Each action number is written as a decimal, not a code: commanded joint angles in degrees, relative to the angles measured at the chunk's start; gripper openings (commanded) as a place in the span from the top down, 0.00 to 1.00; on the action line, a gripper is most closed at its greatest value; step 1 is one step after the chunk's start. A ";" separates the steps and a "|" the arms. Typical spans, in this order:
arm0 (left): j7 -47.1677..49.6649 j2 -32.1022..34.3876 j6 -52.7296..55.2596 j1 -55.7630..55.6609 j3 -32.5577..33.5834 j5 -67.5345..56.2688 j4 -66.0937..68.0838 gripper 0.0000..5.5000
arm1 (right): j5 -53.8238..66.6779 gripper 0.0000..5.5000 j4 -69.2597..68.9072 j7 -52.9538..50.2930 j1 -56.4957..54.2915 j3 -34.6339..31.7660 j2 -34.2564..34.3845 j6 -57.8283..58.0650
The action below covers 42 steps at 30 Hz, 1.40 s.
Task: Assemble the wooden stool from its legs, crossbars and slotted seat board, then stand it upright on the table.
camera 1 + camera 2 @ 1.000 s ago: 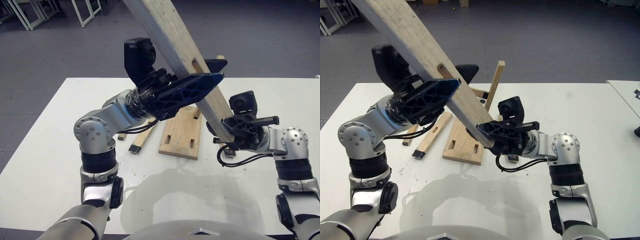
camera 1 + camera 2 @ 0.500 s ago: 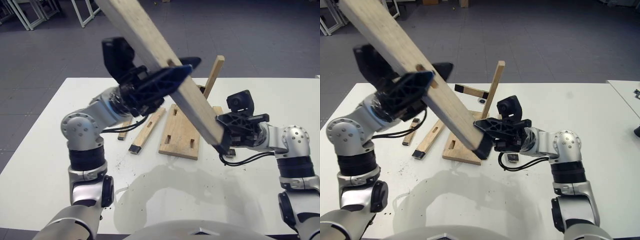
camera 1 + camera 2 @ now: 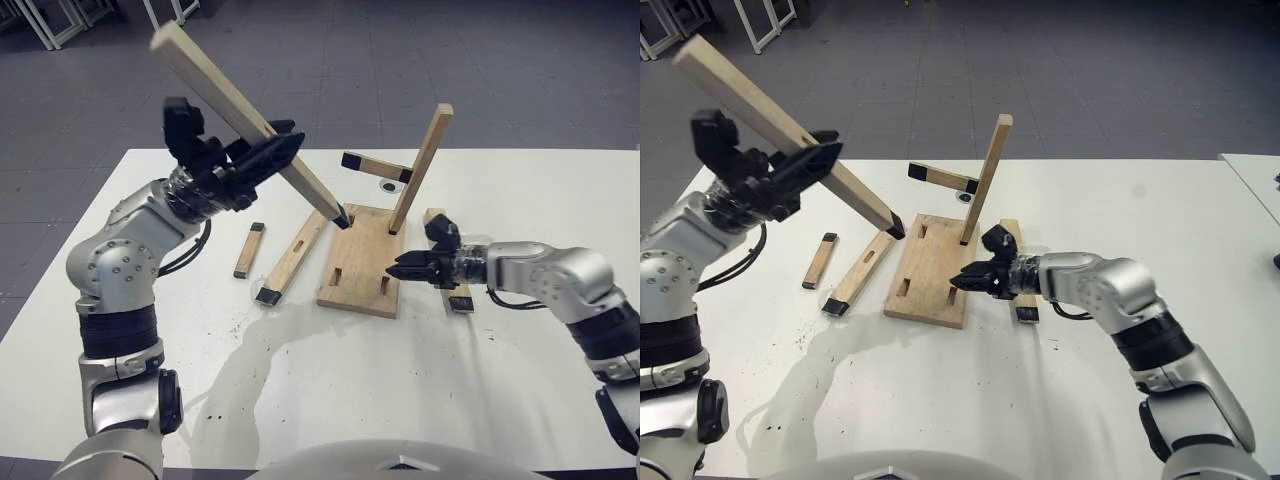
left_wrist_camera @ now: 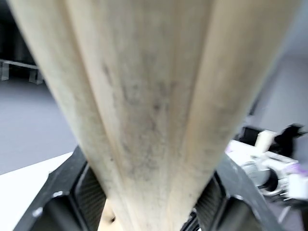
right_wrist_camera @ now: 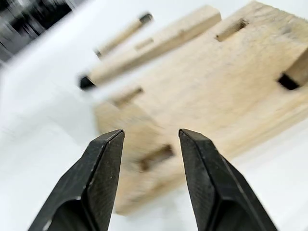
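My left gripper [image 3: 262, 158] is shut on a long wooden leg [image 3: 215, 85], held slanting above the table's left half; the leg's black-capped lower end sits at the far left corner of the slotted seat board [image 3: 360, 258]. The left wrist view has that leg [image 4: 144, 106] between its fingers [image 4: 72, 192]. The board lies flat mid-table. One leg [image 3: 420, 160] stands tilted in its far right slot, a crossbar [image 3: 372, 166] sticking out from it. My right gripper [image 5: 149, 137] is open, low at the board's near right edge [image 3: 398, 268].
Another leg [image 3: 295, 255] lies on the white table [image 3: 186, 334] just left of the board, with a short crossbar [image 3: 250, 250] further left. One more wooden piece [image 3: 460, 300] lies under my right forearm. Dark specks dot the near tabletop.
The left arm swung the long leg back to the left and tipped its lower end down to the board's corner. The right gripper came away from that end and dropped to the board's edge.
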 commanded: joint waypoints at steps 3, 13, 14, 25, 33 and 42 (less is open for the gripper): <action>3.08 -1.65 -7.28 3.33 -5.04 12.62 1.45 0.61 | -36.01 0.62 3.59 10.03 -8.49 19.91 -0.82 -22.73; -3.86 -4.24 -8.78 4.48 -8.70 15.24 5.08 0.61 | -43.90 0.62 2.34 34.65 -3.57 16.29 -13.06 -60.37; -4.67 -4.97 -9.59 4.42 -9.48 15.87 6.09 0.61 | -43.78 0.62 2.15 36.20 -2.47 15.19 -15.31 -64.70; -8.05 -10.68 -12.31 8.48 -13.37 17.90 9.01 0.61 | -48.09 0.62 6.30 36.10 -0.36 5.20 -14.51 -78.21; -7.28 -14.03 -17.59 6.55 -13.36 22.03 15.93 0.61 | -47.19 0.62 1.32 36.24 1.09 0.27 -13.36 -73.41; -10.54 -13.44 -22.56 2.56 -15.18 27.35 24.40 0.61 | -47.80 0.62 -1.40 36.59 3.88 -1.27 -12.06 -70.77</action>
